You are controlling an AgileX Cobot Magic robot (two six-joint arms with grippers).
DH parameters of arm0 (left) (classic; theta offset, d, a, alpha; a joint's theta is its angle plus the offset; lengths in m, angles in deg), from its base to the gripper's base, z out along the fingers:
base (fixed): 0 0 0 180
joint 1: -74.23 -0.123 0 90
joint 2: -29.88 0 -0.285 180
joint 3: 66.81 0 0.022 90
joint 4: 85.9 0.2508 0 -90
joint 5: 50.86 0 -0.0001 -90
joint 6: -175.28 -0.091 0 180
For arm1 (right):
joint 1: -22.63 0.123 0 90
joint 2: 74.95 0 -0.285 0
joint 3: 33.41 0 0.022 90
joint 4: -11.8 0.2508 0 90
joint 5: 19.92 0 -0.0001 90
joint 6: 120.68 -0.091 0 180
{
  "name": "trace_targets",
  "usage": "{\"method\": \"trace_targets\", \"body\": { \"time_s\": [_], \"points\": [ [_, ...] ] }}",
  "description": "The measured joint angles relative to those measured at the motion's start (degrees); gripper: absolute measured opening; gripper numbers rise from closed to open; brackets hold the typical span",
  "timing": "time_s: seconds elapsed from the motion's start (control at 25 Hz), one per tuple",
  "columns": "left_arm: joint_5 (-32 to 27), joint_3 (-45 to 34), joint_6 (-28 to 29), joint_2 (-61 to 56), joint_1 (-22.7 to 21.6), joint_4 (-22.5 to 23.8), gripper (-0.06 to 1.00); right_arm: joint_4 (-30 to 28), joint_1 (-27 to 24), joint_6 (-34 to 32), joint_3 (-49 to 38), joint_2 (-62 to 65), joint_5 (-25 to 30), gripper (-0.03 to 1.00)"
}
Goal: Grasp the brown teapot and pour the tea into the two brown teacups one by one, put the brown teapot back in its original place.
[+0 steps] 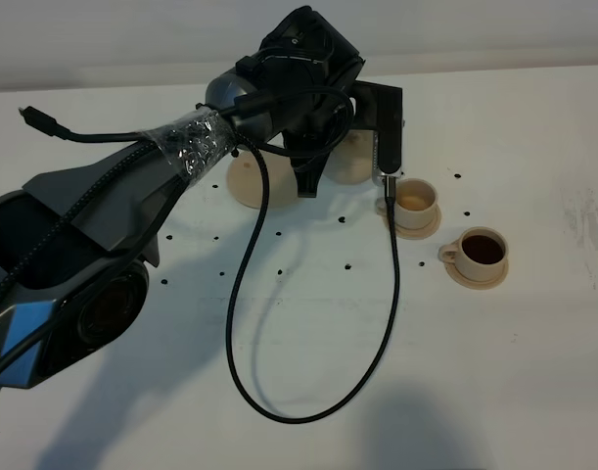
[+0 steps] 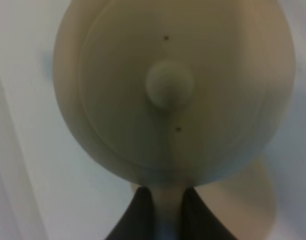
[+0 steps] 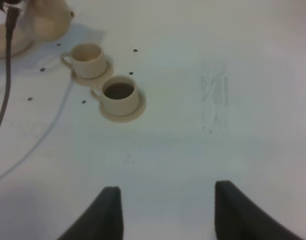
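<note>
The brown teapot (image 1: 354, 160) is held by its loop handle in my shut left gripper (image 1: 330, 157), between the wide saucer (image 1: 252, 184) and the nearer cup, largely hidden behind the wrist. The left wrist view looks down on its lid and knob (image 2: 169, 84), with the handle between the fingers (image 2: 141, 216). One teacup (image 1: 414, 202) on its saucer looks pale inside. The other teacup (image 1: 482, 254) holds dark tea. The right wrist view shows both cups, pale (image 3: 87, 58) and dark (image 3: 119, 94), and the teapot (image 3: 45, 21). My right gripper (image 3: 168, 215) is open and empty, away from them.
A black cable (image 1: 279, 397) hangs from the left arm and loops over the table in front of the cups. Small dark specks (image 1: 347, 264) dot the white tabletop (image 1: 494, 392). A grey scuff (image 3: 215, 97) marks the table to the right.
</note>
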Motion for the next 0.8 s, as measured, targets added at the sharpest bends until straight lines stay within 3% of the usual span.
{"method": "trace_targets", "body": {
  "time_s": [0.36, 0.8],
  "points": [
    [3.5, 0.0, -9.1, 1.3, 0.3, 0.6, 0.08, 0.4, 0.0, 0.0, 0.0, 0.0, 0.0, 0.41],
    [6.7, -0.1, -14.9, 1.4, 2.8, 5.5, 0.08, 0.7, 0.0, 0.0, 0.0, 0.0, 0.0, 0.41]
  ]
}}
